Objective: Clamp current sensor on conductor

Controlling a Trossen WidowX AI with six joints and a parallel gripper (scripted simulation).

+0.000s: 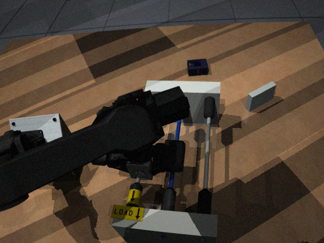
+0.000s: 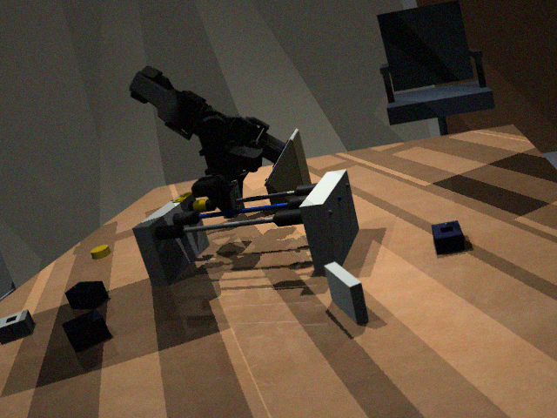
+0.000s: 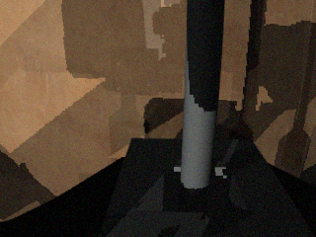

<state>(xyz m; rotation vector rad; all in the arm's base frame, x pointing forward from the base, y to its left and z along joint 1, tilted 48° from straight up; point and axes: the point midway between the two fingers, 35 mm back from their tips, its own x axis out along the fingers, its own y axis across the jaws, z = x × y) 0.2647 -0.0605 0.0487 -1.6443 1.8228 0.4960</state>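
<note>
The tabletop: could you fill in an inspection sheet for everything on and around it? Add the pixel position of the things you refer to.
Surface: wood-toned tabletop (image 1: pixel 292 59) (image 2: pixel 405 360), striped with shadows.
Job's things: dark current sensor (image 1: pixel 143 171) (image 3: pixel 148 188) around the LOAD conductor (image 1: pixel 137 180) (image 3: pixel 197 143); latch cannot be confirmed.
Clutter: dark blue block (image 1: pixel 197 68) (image 2: pixel 448 243), upright grey plate (image 1: pixel 258 97) (image 2: pixel 348 294), yellow disc (image 2: pixel 100 252).
Gripper: fingers shut on the sensor.
Cables: no loose ones seen; blue conductor (image 1: pixel 177 130) (image 2: pixel 265 208) spans the end blocks.
Surroundings: office chair (image 2: pixel 440 101), tiled floor (image 1: pixel 198 10).
</note>
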